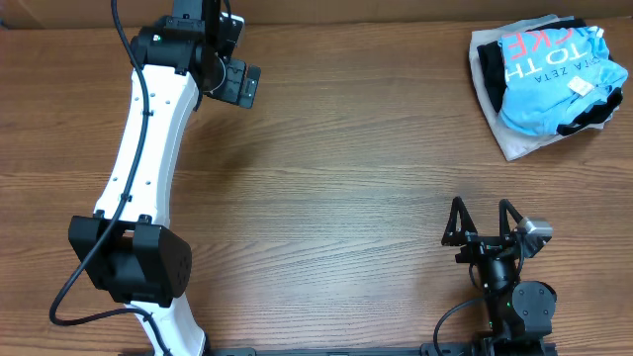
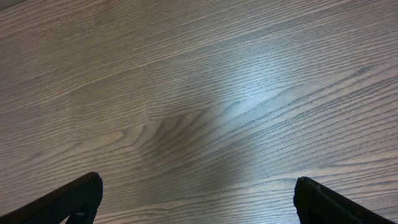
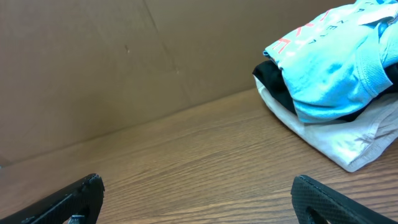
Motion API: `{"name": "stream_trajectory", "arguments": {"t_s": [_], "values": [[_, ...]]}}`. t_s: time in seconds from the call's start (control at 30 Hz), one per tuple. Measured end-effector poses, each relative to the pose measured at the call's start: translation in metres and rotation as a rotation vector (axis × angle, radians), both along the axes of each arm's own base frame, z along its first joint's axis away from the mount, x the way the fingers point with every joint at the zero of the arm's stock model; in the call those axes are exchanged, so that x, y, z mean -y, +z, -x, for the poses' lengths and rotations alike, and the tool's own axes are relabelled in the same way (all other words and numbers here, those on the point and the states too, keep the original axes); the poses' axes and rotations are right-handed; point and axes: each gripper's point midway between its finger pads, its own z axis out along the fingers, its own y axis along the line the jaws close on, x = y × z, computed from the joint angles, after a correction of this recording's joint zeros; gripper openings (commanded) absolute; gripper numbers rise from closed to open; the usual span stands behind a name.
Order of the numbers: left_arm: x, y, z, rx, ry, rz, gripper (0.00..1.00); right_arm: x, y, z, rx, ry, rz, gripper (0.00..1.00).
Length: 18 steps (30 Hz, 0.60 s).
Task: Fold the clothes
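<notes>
The blue T-shirt (image 1: 549, 79) is lying bunched at the far right corner of the table (image 1: 336, 168), sitting on a black garment (image 1: 487, 54) and a white garment (image 1: 514, 143). The right gripper (image 1: 482, 220) is hovering at the table's near edge, well short of the shirt, jaws spread wide and holding nothing. The left gripper (image 2: 196, 183) is reaching over the table's far left side, also gaping wide and empty

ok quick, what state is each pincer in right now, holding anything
left pincer: open, holding nothing.
right pincer: open, holding nothing, well apart from the blue T-shirt.
</notes>
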Motion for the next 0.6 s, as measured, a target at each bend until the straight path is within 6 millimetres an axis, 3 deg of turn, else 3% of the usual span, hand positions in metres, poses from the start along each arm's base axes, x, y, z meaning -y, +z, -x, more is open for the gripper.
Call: {"name": "stream_trajectory", "arguments": {"t_s": [0.27, 0.5, 0.6], "values": [[-0.001, -0.002, 0.003, -0.014, 0.000, -0.002, 1.00, 0.000, 0.000, 0.000, 0.000, 0.000, 0.000, 1.00], [-0.004, -0.009, 0.027, -0.111, 0.000, -0.016, 1.00, 0.000, 0.000, 0.000, 0.000, 0.000, 0.000, 1.00], [-0.006, 0.000, 0.040, -0.125, 0.000, -0.018, 1.00, 0.000, 0.000, 0.000, 0.000, 0.000, 0.000, 1.00]]}}
